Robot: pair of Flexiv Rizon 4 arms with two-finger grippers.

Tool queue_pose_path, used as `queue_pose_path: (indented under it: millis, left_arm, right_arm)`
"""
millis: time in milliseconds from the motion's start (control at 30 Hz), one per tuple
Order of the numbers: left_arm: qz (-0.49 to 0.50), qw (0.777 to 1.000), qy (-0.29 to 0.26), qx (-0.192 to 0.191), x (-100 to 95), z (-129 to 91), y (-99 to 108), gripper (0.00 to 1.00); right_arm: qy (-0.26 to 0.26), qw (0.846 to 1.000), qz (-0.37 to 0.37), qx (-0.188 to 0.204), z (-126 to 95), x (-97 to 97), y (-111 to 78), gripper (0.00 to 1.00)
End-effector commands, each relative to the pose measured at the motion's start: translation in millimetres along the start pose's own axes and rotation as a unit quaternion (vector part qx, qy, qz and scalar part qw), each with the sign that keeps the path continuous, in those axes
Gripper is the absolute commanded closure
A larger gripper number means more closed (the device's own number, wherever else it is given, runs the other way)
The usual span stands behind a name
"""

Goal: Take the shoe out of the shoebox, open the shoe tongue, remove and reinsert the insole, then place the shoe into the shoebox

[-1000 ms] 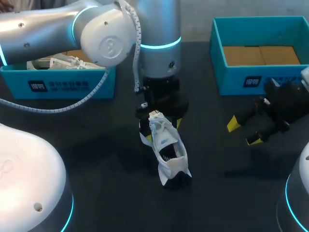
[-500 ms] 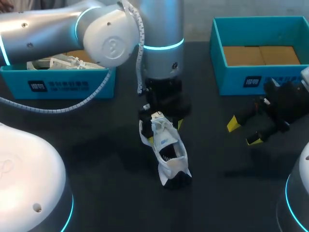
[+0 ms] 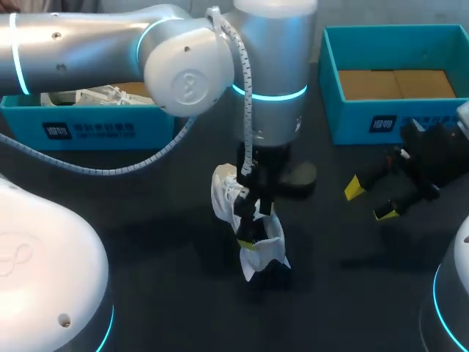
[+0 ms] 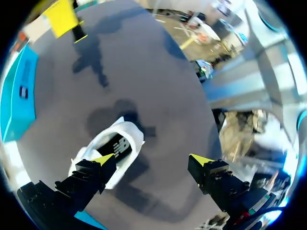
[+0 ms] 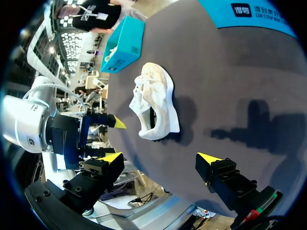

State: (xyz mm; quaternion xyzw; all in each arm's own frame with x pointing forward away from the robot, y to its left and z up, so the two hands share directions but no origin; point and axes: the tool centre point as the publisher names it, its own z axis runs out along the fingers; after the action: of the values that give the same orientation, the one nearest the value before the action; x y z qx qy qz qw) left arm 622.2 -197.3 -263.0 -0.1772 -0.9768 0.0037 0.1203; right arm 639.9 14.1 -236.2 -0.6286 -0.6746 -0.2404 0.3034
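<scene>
Dark tabletop (image 3: 146, 242) carries two blue shoeboxes along its far edge: the left shoebox (image 3: 95, 132) has something white in it, and the right shoebox (image 3: 381, 121) shows only its cardboard floor. Between them, out in the open, the white sneaker (image 3: 272, 248) stands on its sole with its dark heel toward the robot.

Over the last second the left arm has swung from the far, laced end of the sneaker to directly above it. The left gripper (image 4: 152, 165) now hangs over the sneaker's middle with its fingers spread wide and nothing held. In the left wrist view one yellow tip sits over the sneaker's side and the other over bare table, so the fingers do not yet straddle it. The sneaker itself looks to be in the same spot, and the right gripper (image 3: 370, 202) has not moved. It rests well off to the right, near the right shoebox, open and empty.

So the sneaker is out of its box, and the work on the tongue or insole seems about to begin. The left gripper probably needs centring over the opening first.
</scene>
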Motion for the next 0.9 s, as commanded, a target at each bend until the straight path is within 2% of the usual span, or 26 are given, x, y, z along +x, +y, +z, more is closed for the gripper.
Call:
queue_pose_path:
  millis: [33, 167, 233, 267, 333, 700, 900]
  left_arm:
    - [-0.169, 0.985, -0.021, 0.036, 6.3, 11.4, 2.8, 0.00]
    - [-0.240, 0.969, -0.051, 0.040, 9.5, 24.4, -5.0, 0.00]
    - [-0.256, 0.964, -0.049, 0.050, 11.9, 29.8, -9.6, 0.00]
    - [-0.271, 0.961, -0.053, 0.035, 12.5, 32.2, -13.1, 0.00]
    - [-0.309, 0.949, -0.065, -0.024, 10.9, 32.8, -19.1, 0.00]
    - [-0.309, 0.949, -0.065, -0.024, 10.9, 32.8, -19.1, 0.00]
    - [-0.311, 0.950, -0.043, -0.012, 2.6, 56.3, -21.0, 0.00]
  right_arm:
    - [-0.002, 1.000, 0.001, -0.001, 0.6, 0.3, -1.5, 0.00]
    - [-0.002, 1.000, 0.001, -0.001, 0.6, 0.3, -1.5, 0.00]
    - [-0.002, 1.000, 0.001, -0.001, 0.6, 0.3, -1.5, 0.00]
    - [-0.002, 1.000, 0.001, -0.001, 0.6, 0.3, -1.5, 0.00]
    - [-0.002, 1.000, 0.001, -0.001, 0.6, 0.3, -1.5, 0.00]
    - [-0.002, 1.000, 0.001, -0.001, 0.6, 0.3, -1.5, 0.00]
    - [-0.002, 1.000, 0.001, -0.001, 0.6, 0.3, -1.5, 0.00]
